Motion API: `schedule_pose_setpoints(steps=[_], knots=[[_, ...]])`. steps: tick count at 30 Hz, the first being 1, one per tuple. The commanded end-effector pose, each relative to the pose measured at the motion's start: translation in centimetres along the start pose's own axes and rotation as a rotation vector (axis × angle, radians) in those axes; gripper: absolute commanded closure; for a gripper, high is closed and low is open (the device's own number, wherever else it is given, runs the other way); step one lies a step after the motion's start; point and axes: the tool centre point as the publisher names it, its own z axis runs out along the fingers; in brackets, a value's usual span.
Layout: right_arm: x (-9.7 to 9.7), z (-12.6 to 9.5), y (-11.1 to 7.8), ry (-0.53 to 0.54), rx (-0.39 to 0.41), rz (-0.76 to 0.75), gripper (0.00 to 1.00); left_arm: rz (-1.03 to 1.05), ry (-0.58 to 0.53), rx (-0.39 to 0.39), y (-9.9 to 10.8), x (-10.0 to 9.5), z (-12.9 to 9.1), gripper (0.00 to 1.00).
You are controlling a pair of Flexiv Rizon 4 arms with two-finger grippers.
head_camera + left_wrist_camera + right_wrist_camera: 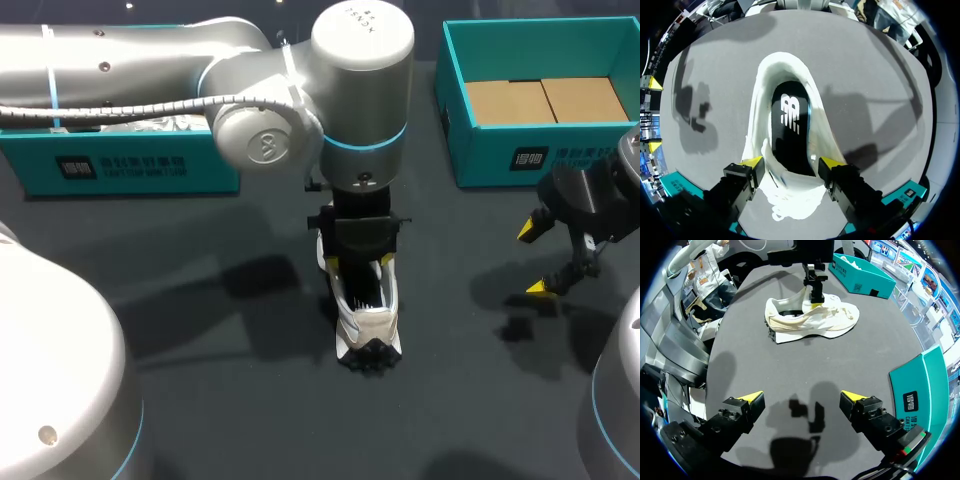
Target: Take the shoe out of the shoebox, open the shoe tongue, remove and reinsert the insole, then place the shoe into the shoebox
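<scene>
A white shoe (370, 318) lies upright in the middle of the dark table, heel toward the front edge. Its black insole (790, 117) with a white logo shows through the opening. My left gripper (360, 262) comes straight down on the shoe; in the left wrist view the gripper (792, 162) straddles the upper at the tongue end of the opening, one yellow tip against each side. From the right wrist view the shoe (832, 322) lies ahead with that left gripper (815, 296) on it. My right gripper (535, 260) hangs open over bare table at the right, nothing between its fingers (752, 400).
A teal shoebox (520, 155) with brown cardboard inside stands at the back right, close behind my right gripper. Another teal box (120, 168) holding crumpled paper stands at the back left under my left arm. Dark tabletop (230, 330) surrounds the shoe.
</scene>
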Motion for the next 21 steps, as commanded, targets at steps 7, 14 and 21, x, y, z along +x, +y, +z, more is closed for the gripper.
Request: schedule_pose_setpoints(steps=[7, 14, 21], knots=[[0.2, 0.1, 0.0, -0.004, 0.003, 0.001, 0.00, -0.011, -0.002, -0.005, 2.2, 0.9, -1.9, 0.31], [0.2, 0.1, 0.0, -0.004, 0.003, 0.001, 0.00, -0.017, -0.030, -0.015, 3.0, 0.8, -3.5, 0.39], [0.2, 0.1, 0.0, -0.004, 0.003, 0.001, 0.00, -0.016, -0.054, -0.012, 3.1, -0.1, -4.4, 0.70]])
